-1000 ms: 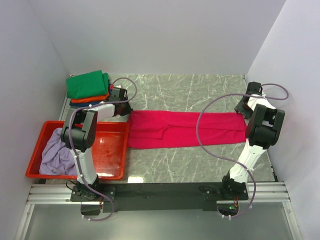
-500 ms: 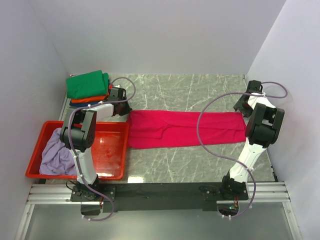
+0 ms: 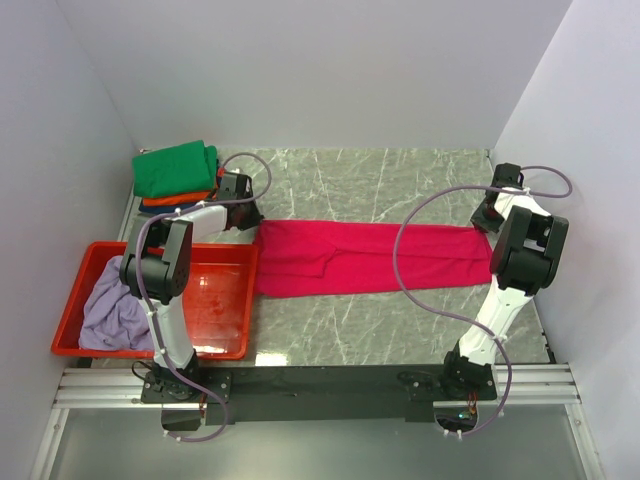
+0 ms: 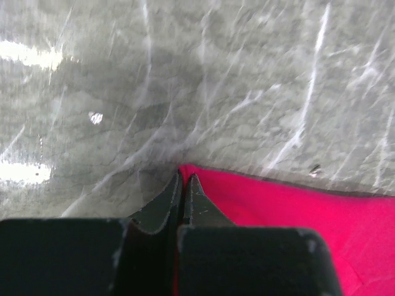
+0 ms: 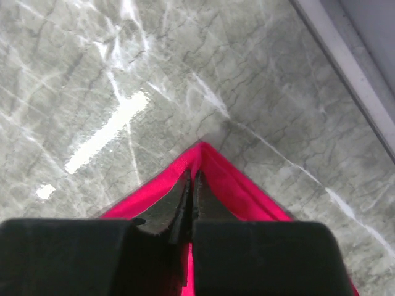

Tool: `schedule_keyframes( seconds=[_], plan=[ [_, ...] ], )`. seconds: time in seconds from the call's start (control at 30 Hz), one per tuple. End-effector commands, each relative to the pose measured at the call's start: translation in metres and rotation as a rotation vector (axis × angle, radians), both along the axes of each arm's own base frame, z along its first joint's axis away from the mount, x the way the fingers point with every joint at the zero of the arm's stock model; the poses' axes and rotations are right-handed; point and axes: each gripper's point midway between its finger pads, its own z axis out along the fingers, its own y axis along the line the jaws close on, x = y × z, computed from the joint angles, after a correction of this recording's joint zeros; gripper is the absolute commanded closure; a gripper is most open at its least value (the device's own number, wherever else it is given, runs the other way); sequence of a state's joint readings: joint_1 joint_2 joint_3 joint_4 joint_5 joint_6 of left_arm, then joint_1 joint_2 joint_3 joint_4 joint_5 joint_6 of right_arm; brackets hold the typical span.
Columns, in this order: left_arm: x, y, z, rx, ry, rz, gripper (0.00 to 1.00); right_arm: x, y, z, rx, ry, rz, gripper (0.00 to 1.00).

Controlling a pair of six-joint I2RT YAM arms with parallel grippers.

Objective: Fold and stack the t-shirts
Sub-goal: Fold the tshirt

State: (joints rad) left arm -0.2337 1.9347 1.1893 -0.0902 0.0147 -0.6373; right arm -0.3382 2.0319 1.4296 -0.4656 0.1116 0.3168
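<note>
**A:** Where is the crimson-pink t-shirt (image 3: 370, 258)?

**B:** It lies flat as a long band across the marble-patterned table (image 3: 380, 180). One end is just beside the red tray (image 3: 225, 300), where the lavender t-shirt (image 3: 112, 312) lies crumpled. The green t-shirt (image 3: 178, 168) tops the folded pile at the far left.

**A:** And the grips?

**B:** The left gripper (image 4: 184, 185) is pressed closed on the band's far left corner. The right gripper (image 5: 191, 182) is pinched closed on the far right corner, and the cloth peaks up around its tips.

**A:** So the next fold, I'd guess. How should it go?

**B:** Lift both corners together and level, only high enough to clear the cloth. Carry them toward the near edge in step, so the band doesn't twist. Lay edge on edge before letting go.

**A:** Any brand or label?

**B:** No writing shows on the cloth, the tray or the arms.
</note>
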Motion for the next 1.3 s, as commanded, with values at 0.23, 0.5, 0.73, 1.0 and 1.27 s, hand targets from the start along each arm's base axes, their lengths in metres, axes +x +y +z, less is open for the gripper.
schedule_keyframes(
  seconds=[0.23, 0.5, 0.73, 1.0, 1.27],
  plan=[
    [0.032, 0.004, 0.017, 0.032, -0.045, -0.013, 0.99, -0.006, -0.035, 0.017, -0.154, 0.038, -0.099, 1.00],
    [0.040, 0.002, 0.024, 0.047, -0.068, -0.034, 0.91, -0.015, -0.049, 0.027, -0.222, 0.042, -0.160, 0.96],
    [0.042, 0.014, 0.067, 0.115, -0.158, 0.040, 0.49, -0.025, -0.048, 0.047, -0.239, -0.016, -0.193, 0.54],
    [0.008, -0.044, 0.113, 0.095, -0.252, -0.046, 0.37, -0.033, -0.003, 0.082, -0.298, -0.095, -0.124, 0.51],
    [-0.024, -0.091, 0.040, -0.056, -0.090, -0.160, 0.36, -0.032, 0.127, 0.072, -0.045, -0.237, 0.192, 0.50]
  ],
)
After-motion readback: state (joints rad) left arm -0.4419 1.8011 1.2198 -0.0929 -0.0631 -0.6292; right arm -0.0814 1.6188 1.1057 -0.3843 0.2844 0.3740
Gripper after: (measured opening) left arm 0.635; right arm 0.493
